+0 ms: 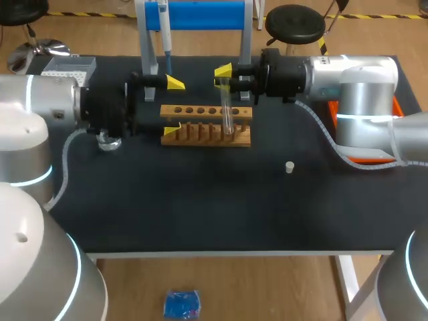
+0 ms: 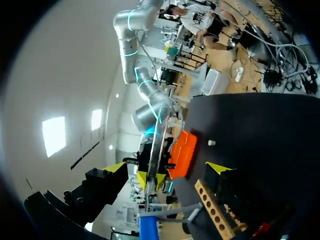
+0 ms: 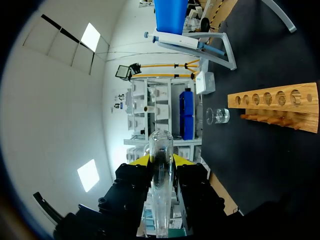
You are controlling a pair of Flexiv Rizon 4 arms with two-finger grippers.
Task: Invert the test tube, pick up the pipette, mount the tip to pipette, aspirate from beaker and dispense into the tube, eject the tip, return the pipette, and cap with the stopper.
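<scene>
As the inversion step seems under way, work centres on the wooden rack (image 1: 200,112).
Beaker (image 1: 109,140) left of rack; pipette (image 1: 165,33) hung behind its left end; left gripper (image 1: 174,105), fingers spread, is high above that end, probably nearing the held test tube; right gripper (image 3: 161,160) clenched on test tube (image 1: 227,110) over rack's right pegs, which are well below and leave it clear; stopper (image 1: 289,167) front-right, well apart.

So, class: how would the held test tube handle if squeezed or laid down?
The test tube looks like clear glass, so probably fragile and slippery in the right gripper. Being round and slim, it would likely roll on the table.
</scene>
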